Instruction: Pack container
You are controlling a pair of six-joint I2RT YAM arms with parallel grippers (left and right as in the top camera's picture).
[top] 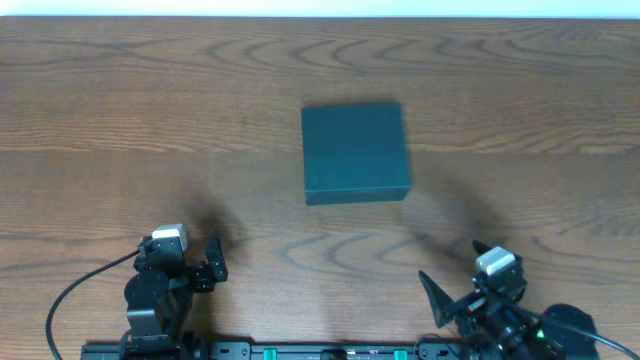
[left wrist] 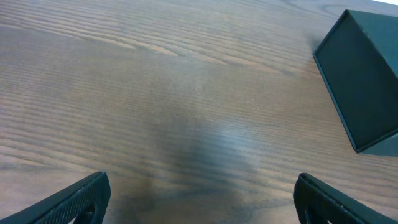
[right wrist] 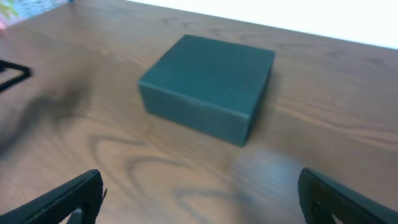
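The container (top: 355, 152) is a dark teal square box with its lid shut, standing in the middle of the wooden table. It also shows in the right wrist view (right wrist: 208, 87) ahead of the fingers, and at the right edge of the left wrist view (left wrist: 367, 81). My left gripper (top: 205, 265) is open and empty near the front left of the table, well apart from the box; its fingers frame bare wood (left wrist: 202, 199). My right gripper (top: 450, 300) is open and empty at the front right, its fingers wide over bare wood (right wrist: 199, 196).
The wooden table (top: 150, 110) stretches around the box, with its far edge along the top. A cable (top: 75, 295) loops by the left arm base. A dark object (right wrist: 12, 71) pokes in at the left edge of the right wrist view.
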